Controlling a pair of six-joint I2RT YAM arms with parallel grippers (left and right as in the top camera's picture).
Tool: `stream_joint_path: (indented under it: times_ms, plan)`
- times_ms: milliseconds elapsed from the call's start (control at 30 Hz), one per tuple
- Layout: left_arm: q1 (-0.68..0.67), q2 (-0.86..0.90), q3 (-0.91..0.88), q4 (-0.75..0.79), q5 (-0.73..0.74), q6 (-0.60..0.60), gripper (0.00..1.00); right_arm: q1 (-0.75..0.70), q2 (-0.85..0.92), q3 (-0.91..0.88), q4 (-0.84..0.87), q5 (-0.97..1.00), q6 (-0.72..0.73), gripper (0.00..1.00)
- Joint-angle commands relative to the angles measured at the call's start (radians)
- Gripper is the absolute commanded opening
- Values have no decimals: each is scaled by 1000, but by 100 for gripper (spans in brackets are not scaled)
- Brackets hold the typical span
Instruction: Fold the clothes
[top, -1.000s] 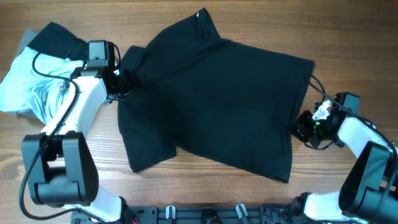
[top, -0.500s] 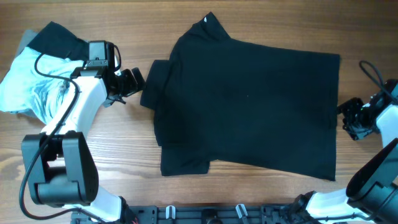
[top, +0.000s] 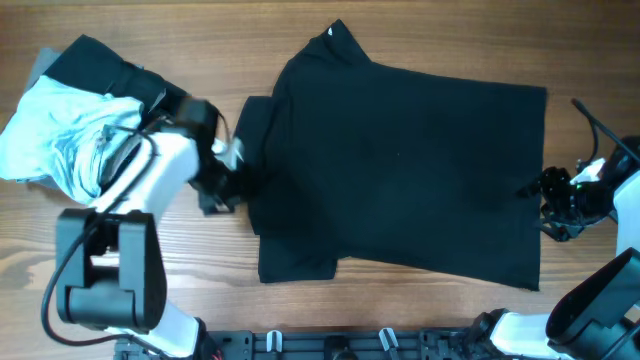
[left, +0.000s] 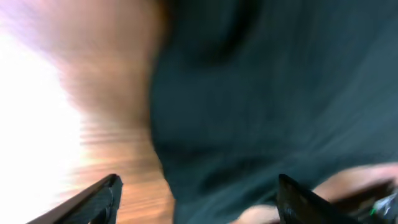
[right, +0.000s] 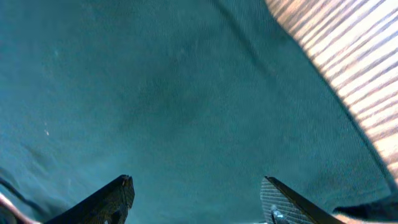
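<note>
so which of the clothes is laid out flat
The black shirt in the middle, spread open. The pale blue garment and the dark garment at far left lie bunched in a heap.

Left arm (top: 160, 168) and right arm (top: 626, 192) reach inward, jaws apparently spread wide.

A black short-sleeved cotton T-shirt (top: 400, 170) lies spread flat across the middle of the light wooden worktop (top: 200, 35), its collar toward the left. A crumpled heap of pale blue and black clothes (top: 60, 130) sits by the far left corner. The left gripper (top: 225, 180) meets the shirt's left sleeve; the right gripper (top: 545, 198) is at its right hem.
</note>
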Motion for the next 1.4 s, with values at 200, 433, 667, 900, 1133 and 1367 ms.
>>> stream_joint_path:
  times_ms: [200, 433, 667, 900, 1133, 1367]
  plan:
    - [-154, -11, -149, -27, 36, 13, 59, 2, -16, -126, 50, 0, -38, 77]
    - [-201, -11, -237, 49, 36, -50, 62, 2, -16, -170, 105, 76, 4, 82]
    - [-201, -11, -237, 56, 37, -198, 20, 2, -16, -170, 126, 80, 52, 83]
    - [-118, -11, -220, -25, 37, -196, 4, 1, -16, -171, 92, 223, 156, 88]
    - [-82, -15, -217, -45, 82, -148, 4, -93, -16, -178, 61, 341, 216, 80]
    - [-82, -15, -217, 1, 108, -148, 4, -117, -16, -320, 131, 342, 268, 61]
